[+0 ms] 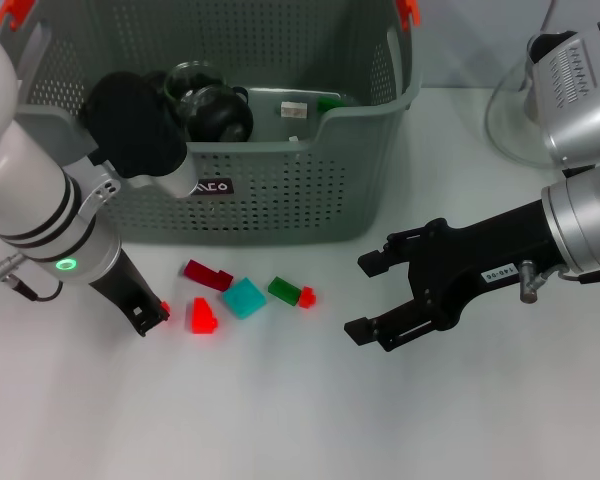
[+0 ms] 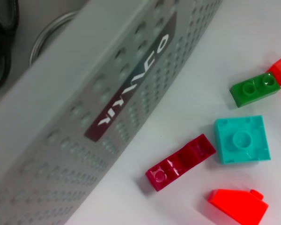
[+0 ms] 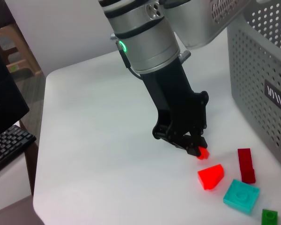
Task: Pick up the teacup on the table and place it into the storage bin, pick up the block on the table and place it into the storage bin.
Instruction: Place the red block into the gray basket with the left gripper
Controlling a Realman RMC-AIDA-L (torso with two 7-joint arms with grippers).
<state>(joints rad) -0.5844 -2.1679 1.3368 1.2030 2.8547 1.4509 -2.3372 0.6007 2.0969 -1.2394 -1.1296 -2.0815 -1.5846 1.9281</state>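
Left gripper (image 1: 152,314) pinches small red block (image 3: 203,153) at worktop (image 1: 280,420); lift straight, clear bin (image 1: 280,190) rim, release inside. Right gripper (image 1: 370,295) open, empty.

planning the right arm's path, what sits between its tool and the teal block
In the head view, a small green block with a red piece attached lies between the right tool and the teal square block; otherwise bare white table.

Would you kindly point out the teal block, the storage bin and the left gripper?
teal block (image 1: 244,297), head view, top face.
storage bin (image 1: 280,190), head view, front wall.
left gripper (image 3: 196,149), right wrist view, fingertips at a small red block.
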